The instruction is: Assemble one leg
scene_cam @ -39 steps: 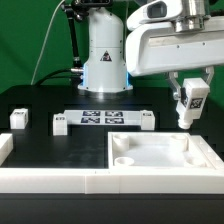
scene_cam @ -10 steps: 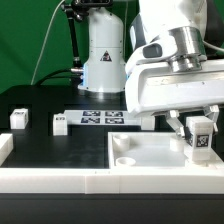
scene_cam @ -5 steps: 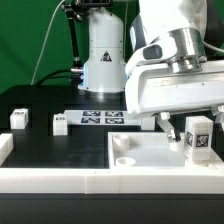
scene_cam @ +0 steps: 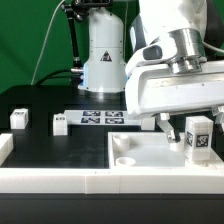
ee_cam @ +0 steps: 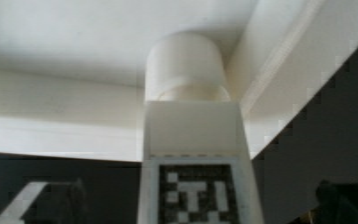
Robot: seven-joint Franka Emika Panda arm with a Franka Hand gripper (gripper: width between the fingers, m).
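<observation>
Gripper [scene_cam: 197,133] spread wide, one finger [scene_cam: 169,128] at 9 o'clock of the leg [scene_cam: 199,137] and clear of it, the other at the lower right of the wrist view. Leg standing upright at the near right corner of the tray [scene_cam: 150,168] on the exterior view's right, at about 3 o'clock in that view, tag facing the camera. Lower end down at the tray's corner; how deep it sits cannot be told.

From the wrist view: leg [ee_cam: 194,150] seen end-on down its length, tag nearest the camera, rounded end pressed into the tray's corner [ee_cam: 87,60] where two walls meet. Fingertips [ee_cam: 43,200] dark and blurred at either side, with a gap to the leg.

At 9 o'clock in the exterior view, two more legs on the black table [scene_cam: 40,150]: one [scene_cam: 18,118] near the edge, another [scene_cam: 61,123] just beside the marker board [scene_cam: 102,119]. Empty round socket [scene_cam: 124,159] at the tray's near left corner, about 6 o'clock. Robot base [scene_cam: 104,55] at 12 o'clock behind the board.
</observation>
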